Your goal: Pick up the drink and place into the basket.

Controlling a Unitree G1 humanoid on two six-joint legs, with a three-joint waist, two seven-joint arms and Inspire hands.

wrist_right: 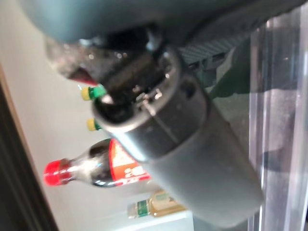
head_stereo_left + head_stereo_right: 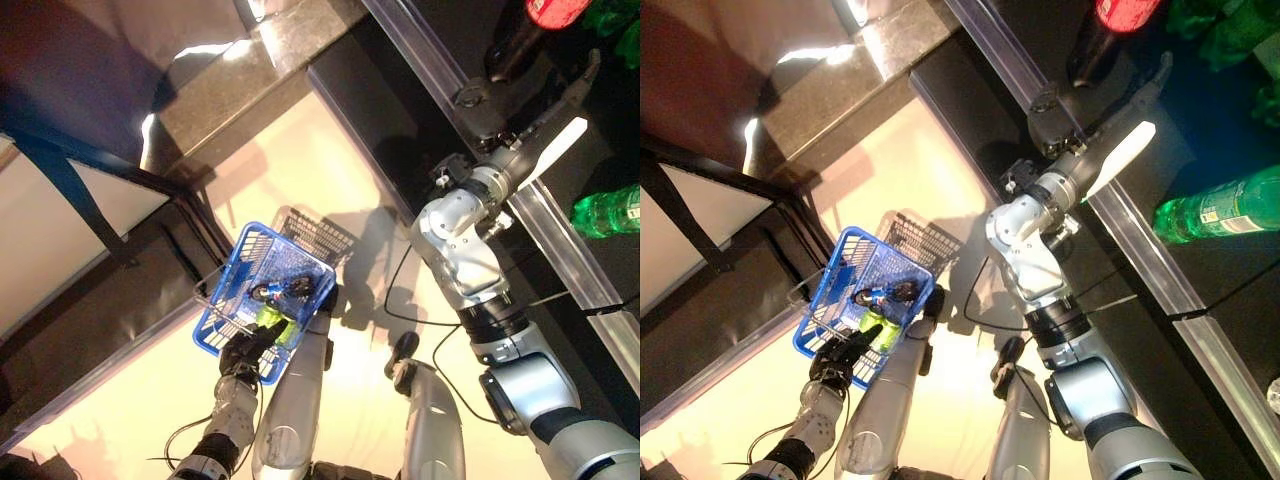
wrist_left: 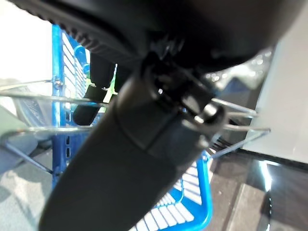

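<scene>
Two hands: mine, one low on my left, one high on my right.
Left hand (image 2: 245,352): curled round the wire handle of the blue basket (image 2: 232,272).
Basket load: a green bottle (image 2: 270,322) and a dark one.
Right hand (image 2: 555,115): stretched toward the dark cola bottle (image 2: 520,35), fingers straight, holding nothing.
Far right: another green bottle (image 2: 605,212) lying on the shelf.

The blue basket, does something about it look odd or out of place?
Nothing looks damaged or spilled. The blue basket hangs over the floor, its wire handle in the left hand, and already holds a green bottle and a dark item. The right hand reaches toward the shelf, where a green bottle lies on its side.
</scene>
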